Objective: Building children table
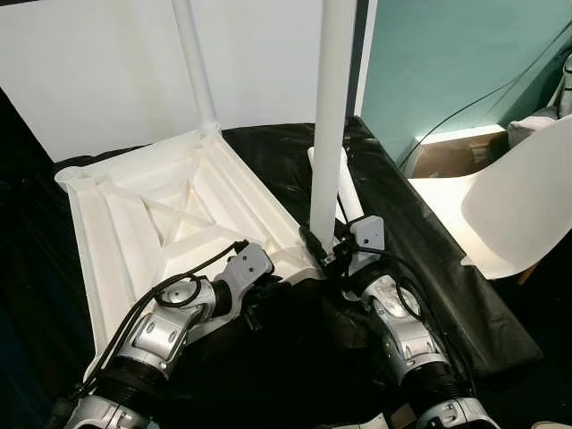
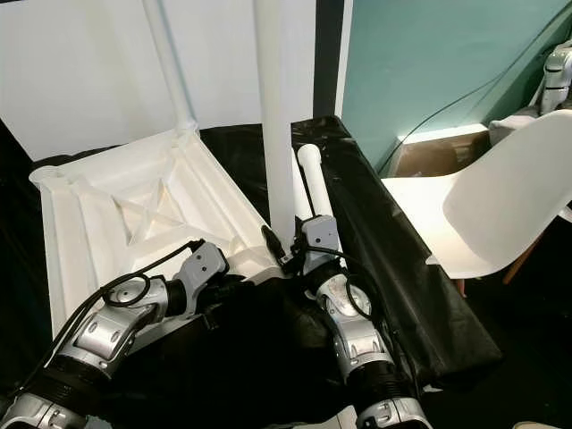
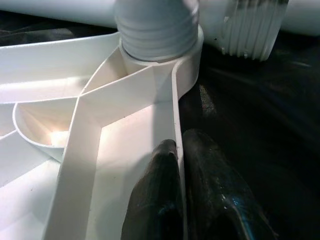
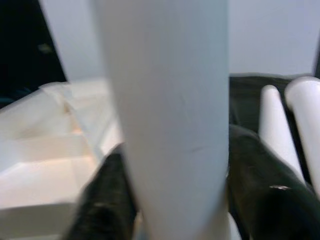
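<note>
A black plastic sheet (image 1: 295, 170) covers the work surface, wrinkled and glossy, with its edge draping down on the robot's right. On it lies a white plastic tabletop (image 1: 143, 223), turned underside up so its ribs and crossed braces face the camera. Two loose white table legs (image 2: 315, 192) lie side by side on the sheet just beside the tabletop's right edge, reaching away from the robot. In the left wrist view, the ribbed end of a loose leg (image 3: 255, 30) rests on the sheet near the tabletop's corner socket (image 3: 165, 62).
</note>
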Controlling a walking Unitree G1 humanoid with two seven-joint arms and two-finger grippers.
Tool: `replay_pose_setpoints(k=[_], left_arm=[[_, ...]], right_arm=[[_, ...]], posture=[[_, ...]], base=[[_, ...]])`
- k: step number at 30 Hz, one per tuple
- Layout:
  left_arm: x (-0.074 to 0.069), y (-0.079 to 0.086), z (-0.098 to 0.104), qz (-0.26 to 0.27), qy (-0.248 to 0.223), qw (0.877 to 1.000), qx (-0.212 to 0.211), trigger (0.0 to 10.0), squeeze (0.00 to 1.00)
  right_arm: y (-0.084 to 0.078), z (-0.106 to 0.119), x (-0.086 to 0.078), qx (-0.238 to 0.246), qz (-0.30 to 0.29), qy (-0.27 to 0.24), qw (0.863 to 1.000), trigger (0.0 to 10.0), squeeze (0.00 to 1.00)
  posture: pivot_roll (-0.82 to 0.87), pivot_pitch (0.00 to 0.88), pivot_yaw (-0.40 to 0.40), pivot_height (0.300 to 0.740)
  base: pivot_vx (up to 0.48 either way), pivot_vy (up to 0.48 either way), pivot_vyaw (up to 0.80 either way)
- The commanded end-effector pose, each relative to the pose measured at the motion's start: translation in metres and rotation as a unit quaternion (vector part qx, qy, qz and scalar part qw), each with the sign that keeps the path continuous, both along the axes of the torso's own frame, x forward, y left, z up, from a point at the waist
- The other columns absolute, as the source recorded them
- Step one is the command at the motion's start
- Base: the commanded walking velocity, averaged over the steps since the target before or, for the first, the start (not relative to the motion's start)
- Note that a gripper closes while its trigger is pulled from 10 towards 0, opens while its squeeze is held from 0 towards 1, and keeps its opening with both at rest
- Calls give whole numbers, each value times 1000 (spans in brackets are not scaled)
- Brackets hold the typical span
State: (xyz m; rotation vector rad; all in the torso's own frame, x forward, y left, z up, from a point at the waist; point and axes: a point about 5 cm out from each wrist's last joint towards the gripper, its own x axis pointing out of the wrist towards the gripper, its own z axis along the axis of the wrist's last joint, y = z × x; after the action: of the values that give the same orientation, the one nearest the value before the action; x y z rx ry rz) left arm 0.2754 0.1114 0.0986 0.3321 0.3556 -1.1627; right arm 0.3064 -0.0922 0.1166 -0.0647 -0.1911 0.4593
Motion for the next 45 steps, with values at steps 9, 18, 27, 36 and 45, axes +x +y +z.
replay_pose_setpoints(k=[9, 18, 27, 36, 45], left_arm=[[-20, -4, -32, -34, 78, 996, 26, 10000, 0], [-21, 3, -35, -45, 86, 994, 51, 10000, 0], [-33, 24, -33, -59, 115, 990, 59, 10000, 0], [-52, 31, -37, -76, 146, 985, 49, 10000, 0], [-63, 28, -40, -88, 167, 982, 30, 8157, 0]], right_arm=[[-14, 9, 18, -82, 129, 23, 988, 10000, 0], [-25, 26, 27, -137, 220, 18, 966, 10000, 0], [-27, 37, 27, -179, 284, 6, 942, 10000, 0], [-25, 42, 20, -195, 321, -9, 927, 10000, 0], [-27, 35, 17, -198, 327, -2, 924, 10000, 0]], posture=[[-2, 0, 23, 740], [-8, 0, 28, 740], [2, 0, 36, 740], [-2, 0, 46, 740], [-6, 0, 46, 740]], base=[[0, 0, 0], [0, 0, 0], [0, 0, 0], [0, 0, 0], [0, 0, 0]])
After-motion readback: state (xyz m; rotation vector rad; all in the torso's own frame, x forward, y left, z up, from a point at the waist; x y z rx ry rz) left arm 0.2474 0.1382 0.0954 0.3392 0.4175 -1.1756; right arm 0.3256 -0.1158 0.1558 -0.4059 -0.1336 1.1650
